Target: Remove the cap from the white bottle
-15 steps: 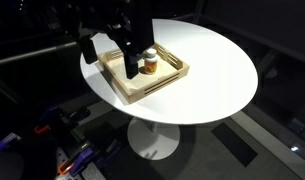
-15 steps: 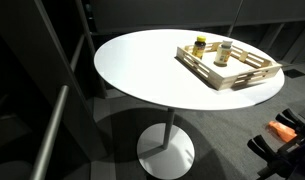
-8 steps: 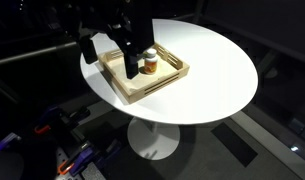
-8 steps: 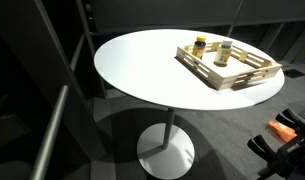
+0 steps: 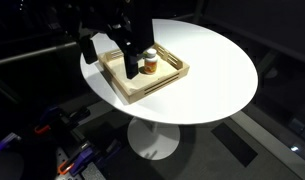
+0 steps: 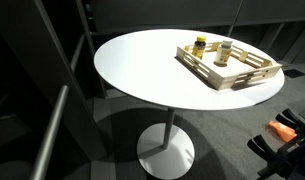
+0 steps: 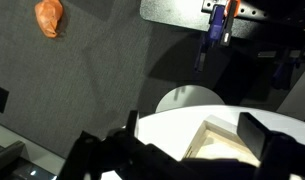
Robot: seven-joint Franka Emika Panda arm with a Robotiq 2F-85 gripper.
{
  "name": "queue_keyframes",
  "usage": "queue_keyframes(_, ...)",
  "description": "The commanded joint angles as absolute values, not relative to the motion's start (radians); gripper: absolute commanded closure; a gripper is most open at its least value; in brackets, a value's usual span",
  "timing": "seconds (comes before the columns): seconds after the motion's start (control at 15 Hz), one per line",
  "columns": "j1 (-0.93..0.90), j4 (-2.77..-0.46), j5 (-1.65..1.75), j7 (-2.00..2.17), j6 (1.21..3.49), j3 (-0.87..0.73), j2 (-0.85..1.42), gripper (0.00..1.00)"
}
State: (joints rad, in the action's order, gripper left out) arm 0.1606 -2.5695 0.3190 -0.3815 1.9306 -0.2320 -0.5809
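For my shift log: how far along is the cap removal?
Done: nothing; the cap sits on the white bottle in the tray. In hand: the gripper is open, empty, short of the tray in the wrist view. Left: reach the bottle, grip the cap, take it off.

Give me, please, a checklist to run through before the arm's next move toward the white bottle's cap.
1. Cap seated on the white bottle: ok.
2. White bottle upright inside the wooden tray: ok.
3. Claw open and empty: ok.
4. Claw lined up over the cap: not ok; the wrist view shows the tray's side and no bottle.
5. Gap between the white bottle and the yellow-capped bottle: ok, they stand apart.
6. Tray fixed to the table: cannot tell.
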Motion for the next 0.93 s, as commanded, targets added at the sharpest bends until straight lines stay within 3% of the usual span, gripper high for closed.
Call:
queue_keyframes(0.0,0.155,-2.559,0.311,-0.382,1.936,-0.237,-0.575,0.0)
queue_keyframes(0.87,0.079,-2.421,0.219,-0.377,2.045,-0.207,-0.429,0.0)
